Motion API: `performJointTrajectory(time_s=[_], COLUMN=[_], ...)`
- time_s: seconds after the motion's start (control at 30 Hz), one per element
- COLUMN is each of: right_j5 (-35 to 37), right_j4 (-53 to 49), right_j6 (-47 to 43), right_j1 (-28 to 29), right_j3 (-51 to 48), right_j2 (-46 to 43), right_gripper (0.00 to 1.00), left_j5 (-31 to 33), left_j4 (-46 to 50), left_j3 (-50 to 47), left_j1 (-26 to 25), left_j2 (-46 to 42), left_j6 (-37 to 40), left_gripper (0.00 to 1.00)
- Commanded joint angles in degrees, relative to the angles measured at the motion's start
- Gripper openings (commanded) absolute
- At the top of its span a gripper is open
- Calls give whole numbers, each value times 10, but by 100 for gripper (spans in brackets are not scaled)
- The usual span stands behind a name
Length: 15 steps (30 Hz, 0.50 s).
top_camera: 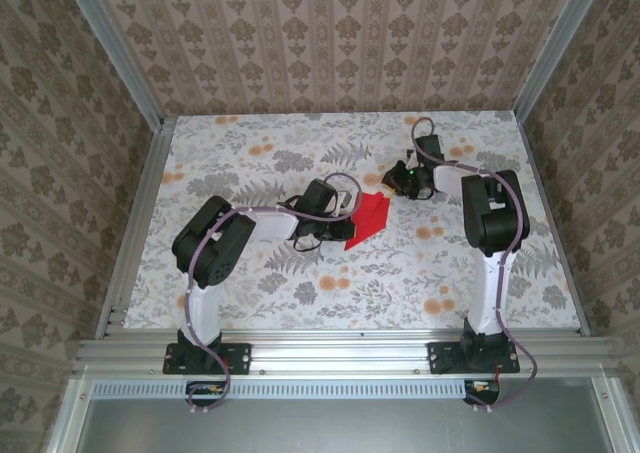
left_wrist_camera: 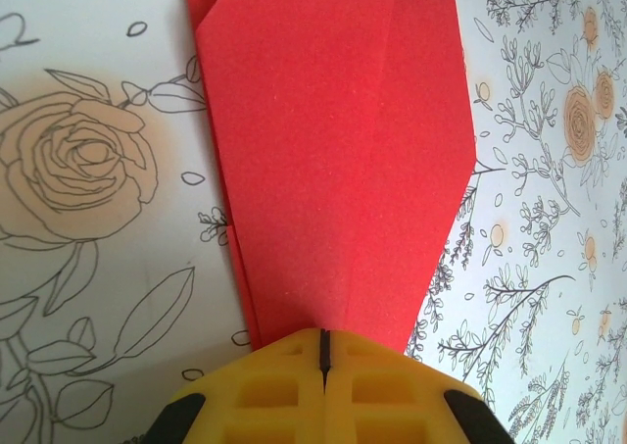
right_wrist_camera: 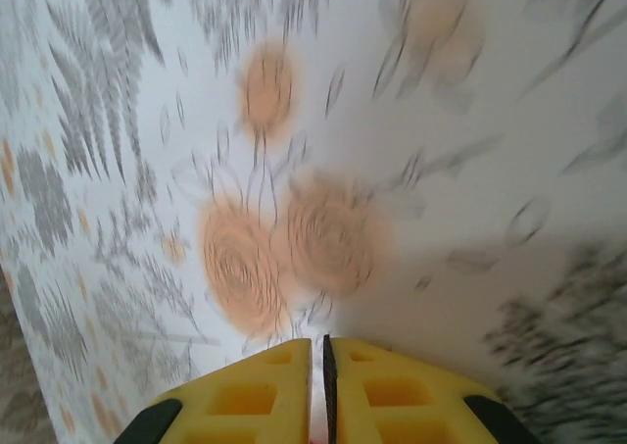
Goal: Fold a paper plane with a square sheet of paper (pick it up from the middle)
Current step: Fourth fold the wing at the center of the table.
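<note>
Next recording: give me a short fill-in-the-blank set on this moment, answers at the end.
The left gripper is shut on the folded ___.
That sheet is ___ in colour.
The table bears a ___ pattern.
The right gripper has ___ fingers.
Missing words: paper; red; floral; yellow.
</note>
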State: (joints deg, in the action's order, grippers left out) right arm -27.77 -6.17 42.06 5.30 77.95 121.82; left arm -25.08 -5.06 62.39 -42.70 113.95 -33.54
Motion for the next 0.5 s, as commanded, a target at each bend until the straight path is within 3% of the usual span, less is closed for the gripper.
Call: performJointTrajectory(time_s=[0.0,0.3,0.47], right_j5=[24,-19,-49], right_j4=[-18,-11,6], right_j6=[-15,-15,15], right_j1=[-3,49,83], right_j3=[25,-98,-148], right_j2=[-20,-137,-144], right_gripper=[14,14,13], left_j5=[26,34,37], left_j4=[124,124,125], left_j3=[-22,-9,-6], left_j1=[-6,-9,-9], left_j2=[26,27,27], left_j6=[8,-5,-7], left_gripper=[0,0,0])
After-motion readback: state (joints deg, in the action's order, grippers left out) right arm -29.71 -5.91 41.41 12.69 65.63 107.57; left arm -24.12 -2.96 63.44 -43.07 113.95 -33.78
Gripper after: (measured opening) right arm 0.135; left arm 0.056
